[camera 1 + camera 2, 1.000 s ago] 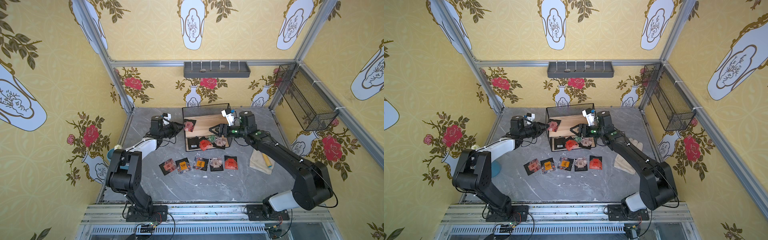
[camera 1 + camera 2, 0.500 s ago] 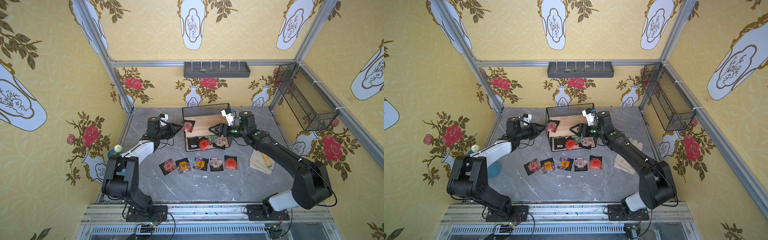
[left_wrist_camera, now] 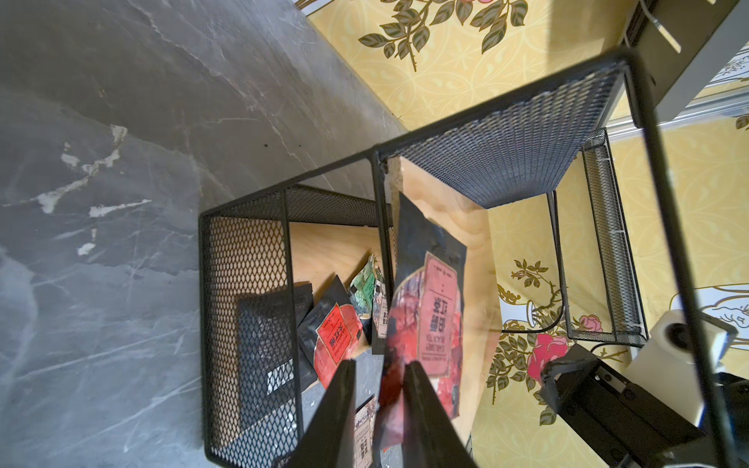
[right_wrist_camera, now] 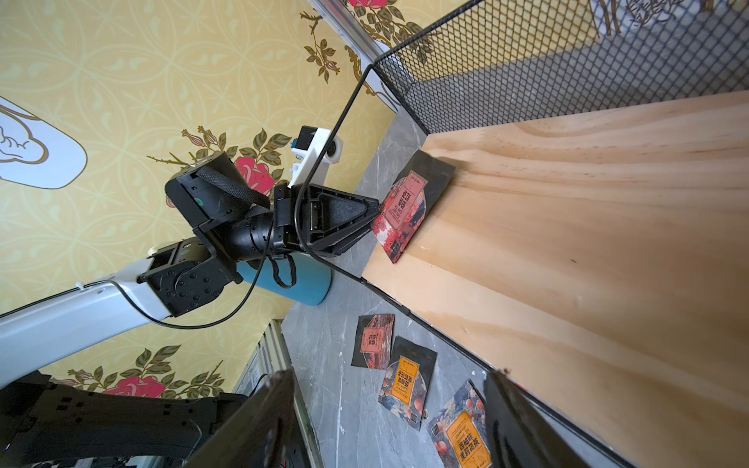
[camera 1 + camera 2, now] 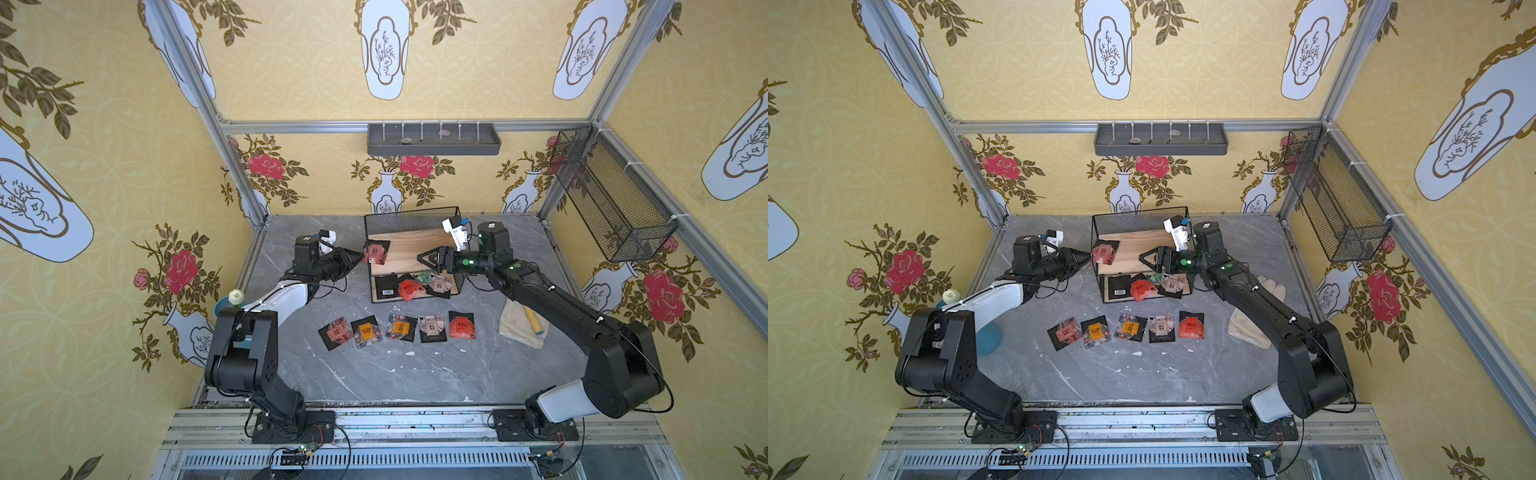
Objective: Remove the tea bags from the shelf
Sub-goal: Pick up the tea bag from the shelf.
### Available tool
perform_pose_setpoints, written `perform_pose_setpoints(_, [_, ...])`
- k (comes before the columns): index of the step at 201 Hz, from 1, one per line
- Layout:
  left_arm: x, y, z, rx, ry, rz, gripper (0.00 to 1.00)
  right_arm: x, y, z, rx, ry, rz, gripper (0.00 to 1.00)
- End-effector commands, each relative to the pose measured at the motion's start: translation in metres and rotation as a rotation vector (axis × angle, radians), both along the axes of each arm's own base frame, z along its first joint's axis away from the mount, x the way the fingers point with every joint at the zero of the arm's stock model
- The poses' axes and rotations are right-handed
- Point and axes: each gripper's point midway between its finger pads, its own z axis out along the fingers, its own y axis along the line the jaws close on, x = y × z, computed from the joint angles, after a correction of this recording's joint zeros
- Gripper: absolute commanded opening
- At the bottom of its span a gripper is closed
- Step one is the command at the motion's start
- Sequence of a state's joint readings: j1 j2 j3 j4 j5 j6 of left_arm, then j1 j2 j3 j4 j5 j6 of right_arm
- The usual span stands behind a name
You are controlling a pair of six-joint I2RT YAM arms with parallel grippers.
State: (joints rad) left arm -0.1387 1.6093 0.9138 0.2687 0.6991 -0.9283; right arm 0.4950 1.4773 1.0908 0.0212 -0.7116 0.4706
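The shelf (image 5: pixel 415 248) stands at the back middle in both top views, wooden boards in a black wire frame (image 5: pixel 1138 216). My left gripper (image 5: pixel 358 257) (image 3: pixel 379 364) is closing on a pink-red tea bag (image 5: pixel 375 253) (image 3: pixel 429 320) (image 4: pixel 405 210) at the left edge of the upper board. Several tea bags lie on the lower board: a black back with barcode (image 5: pixel 386 284), a red one (image 5: pixel 409 289), a green one (image 5: pixel 424 276), a beige one (image 5: pixel 440 284). Over the upper board's right part, my right gripper (image 5: pixel 428 257) (image 4: pixel 387 381) stands open and empty.
A row of several tea bags (image 5: pixel 401 326) lies on the grey table in front of the shelf. A cloth with a yellow stick (image 5: pixel 521 324) lies right of them. A teal cup (image 5: pixel 220 309) stands by the left arm. A grey wall tray (image 5: pixel 432 139) and a black mesh basket (image 5: pixel 615 195) hang higher up.
My left gripper's jaws have narrowed onto the pink-red tea bag at the upper board's left edge, and the left arm has shifted slightly. The right arm has not moved.
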Motion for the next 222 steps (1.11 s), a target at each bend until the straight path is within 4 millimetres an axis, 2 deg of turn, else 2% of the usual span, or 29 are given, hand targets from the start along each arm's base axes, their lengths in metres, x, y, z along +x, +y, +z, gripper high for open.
perform_pose_setpoints(1, [0.003,-0.005,0.006,-0.023,-0.019,-0.023,0.18,0.002,0.001,0.01,0.019,-0.037,0.006,0.77])
perform_pose_setpoints(32, [0.002,-0.005,0.01,-0.032,-0.039,-0.026,0.1,0.003,0.002,0.009,0.018,-0.035,0.006,0.77])
perform_pose_setpoints(50, [0.001,-0.007,0.014,-0.052,-0.047,-0.032,0.09,0.004,0.002,0.009,0.018,-0.032,0.006,0.77])
perform_pose_setpoints(72, [0.0,-0.008,0.014,-0.055,-0.05,-0.037,0.0,0.005,0.003,0.009,0.018,-0.031,0.005,0.77])
perform_pose_setpoints(109, [-0.002,-0.005,0.015,-0.057,-0.054,-0.02,0.0,0.005,0.002,0.009,0.018,-0.031,0.004,0.77])
perform_pose_setpoints(174, [-0.021,0.017,0.024,0.021,-0.091,0.077,0.0,0.003,0.001,0.01,0.02,-0.033,0.003,0.77])
perform_pose_setpoints(222, [-0.04,0.047,0.027,0.102,-0.096,0.175,0.0,0.001,0.0,0.011,0.024,-0.038,0.003,0.77])
